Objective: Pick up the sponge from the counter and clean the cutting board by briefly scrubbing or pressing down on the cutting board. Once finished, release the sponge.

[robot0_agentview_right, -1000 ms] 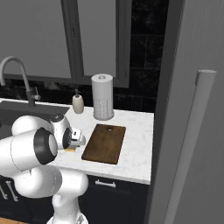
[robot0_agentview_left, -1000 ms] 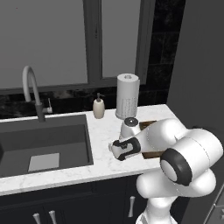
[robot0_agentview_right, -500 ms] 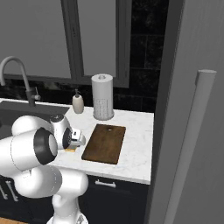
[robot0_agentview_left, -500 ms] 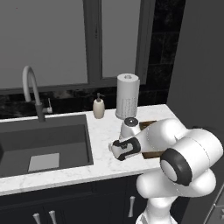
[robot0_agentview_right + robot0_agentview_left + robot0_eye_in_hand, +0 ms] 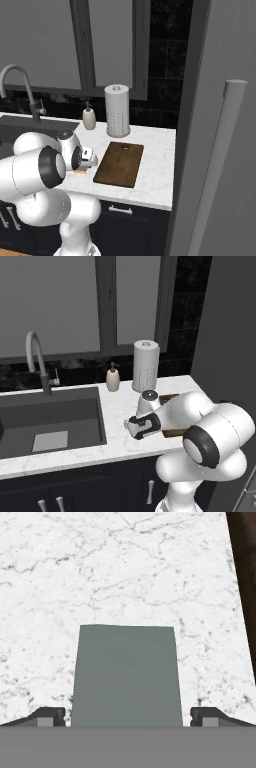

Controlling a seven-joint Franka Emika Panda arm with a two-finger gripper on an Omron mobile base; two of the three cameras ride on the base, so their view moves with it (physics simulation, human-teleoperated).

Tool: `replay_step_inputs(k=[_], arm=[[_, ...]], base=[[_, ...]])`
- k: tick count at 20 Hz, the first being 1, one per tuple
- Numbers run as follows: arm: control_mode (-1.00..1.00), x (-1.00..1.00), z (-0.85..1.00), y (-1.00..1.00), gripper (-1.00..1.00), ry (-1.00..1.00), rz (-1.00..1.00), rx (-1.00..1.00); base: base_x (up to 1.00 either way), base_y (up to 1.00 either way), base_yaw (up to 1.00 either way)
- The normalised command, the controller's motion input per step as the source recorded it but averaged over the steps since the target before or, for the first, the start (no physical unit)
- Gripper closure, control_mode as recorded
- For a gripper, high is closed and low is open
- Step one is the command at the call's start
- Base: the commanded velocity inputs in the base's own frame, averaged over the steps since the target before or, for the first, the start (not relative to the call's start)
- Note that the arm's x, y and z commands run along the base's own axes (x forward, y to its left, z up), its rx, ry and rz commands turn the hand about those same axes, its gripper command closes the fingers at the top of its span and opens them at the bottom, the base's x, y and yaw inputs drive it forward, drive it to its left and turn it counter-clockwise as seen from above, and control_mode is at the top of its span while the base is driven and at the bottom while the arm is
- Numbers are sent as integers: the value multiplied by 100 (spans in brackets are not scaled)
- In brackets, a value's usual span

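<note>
- Sponge (image 5: 126,674) lies flat on the counter (image 5: 125,572), grey-green scouring top facing up into the hand view, set squarely between the two dark finger tips.
- Gripper (image 5: 127,716) hangs low over it, jaws spread a little wider than the sponge; the left finger tip (image 5: 47,715) and the right one sit just beside its two long sides, a thin gap showing on each (whether the pads touch it further down cannot be told from this angle).
- From the right base view a sliver of the sponge's yellow body (image 5: 80,171) peeks out under the white wrist, on the marble just left of the cutting board (image 5: 119,163) and apart from it.
- Cutting board, dark brown, lies lengthwise on the counter with its small hole at the far short edge; in the hand view its dark edge (image 5: 245,572) runs down the right side.
- Paper towel roll (image 5: 117,110) stands upright at the far side of the counter, just beyond the board, with a soap bottle (image 5: 89,117) to its left.
- Sink basin (image 5: 50,421) sits well to the left, a flat pale grey square (image 5: 50,440) on its floor and a curved tap (image 5: 37,361) behind it.
</note>
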Motion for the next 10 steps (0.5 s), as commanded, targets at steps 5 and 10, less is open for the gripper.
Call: replay_step_inputs(k=[5, 10], arm=[[-100, 2, 0, 0, -100, 3, 0, 0], [-100, -10, 8, 4, -100, 1, 2, 2]], base=[[0, 0, 0], [0, 0, 0]])
